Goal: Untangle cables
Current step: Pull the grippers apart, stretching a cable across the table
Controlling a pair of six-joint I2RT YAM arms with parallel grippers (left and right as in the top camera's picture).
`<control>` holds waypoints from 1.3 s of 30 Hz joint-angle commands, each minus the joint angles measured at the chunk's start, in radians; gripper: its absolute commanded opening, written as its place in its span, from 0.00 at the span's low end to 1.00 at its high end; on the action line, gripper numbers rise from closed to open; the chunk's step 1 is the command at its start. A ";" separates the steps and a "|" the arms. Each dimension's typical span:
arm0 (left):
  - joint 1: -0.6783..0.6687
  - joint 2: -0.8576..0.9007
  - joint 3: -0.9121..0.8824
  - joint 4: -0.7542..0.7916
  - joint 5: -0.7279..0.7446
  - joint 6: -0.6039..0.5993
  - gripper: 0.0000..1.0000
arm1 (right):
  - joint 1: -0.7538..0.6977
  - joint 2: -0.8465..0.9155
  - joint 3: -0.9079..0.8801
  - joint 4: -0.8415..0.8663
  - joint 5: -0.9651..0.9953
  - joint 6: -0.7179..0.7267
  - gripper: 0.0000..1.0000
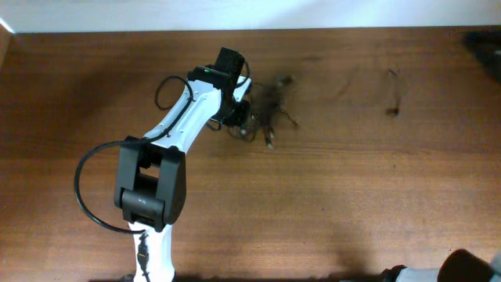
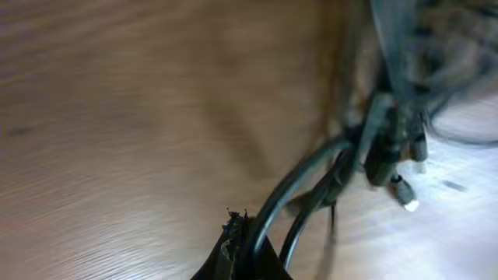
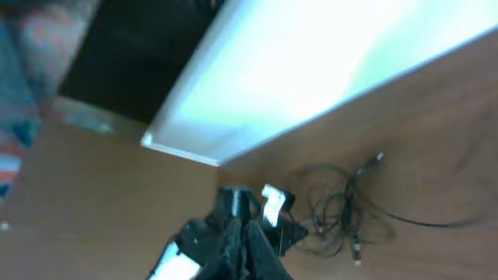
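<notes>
The cables point(image 1: 268, 108) are a knotted clump of thin black wires with small plug ends on the wooden table, just right of my left gripper point(image 1: 239, 117). In the left wrist view my left gripper point(image 2: 245, 243) is shut on a black strand that runs up to the blurred clump point(image 2: 383, 148). In the right wrist view the clump point(image 3: 342, 211) lies far off beside the left arm. My right gripper point(image 3: 247, 250) has its fingers together and holds nothing. In the overhead view a bit of the right arm point(image 1: 470, 266) shows at the bottom right corner, and its gripper at the top right corner.
The wooden table point(image 1: 352, 196) runs to a white wall along its far edge point(image 1: 313, 16). A small dark mark point(image 1: 394, 110) lies at the right. The dark right gripper shows at the top right corner. The left arm's own thick cable point(image 1: 86, 196) loops to the left.
</notes>
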 commanded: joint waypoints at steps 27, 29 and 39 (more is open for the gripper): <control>0.056 -0.558 0.119 -0.207 0.248 0.077 0.00 | 0.815 0.256 0.021 -0.068 0.544 -0.182 0.64; 0.056 -0.551 0.119 -0.208 0.248 0.077 0.00 | 0.855 0.263 0.020 -0.047 0.543 -0.184 0.64; 0.057 -0.549 0.119 -0.207 0.248 0.078 0.00 | 0.931 0.345 -0.041 0.121 0.501 -0.259 0.29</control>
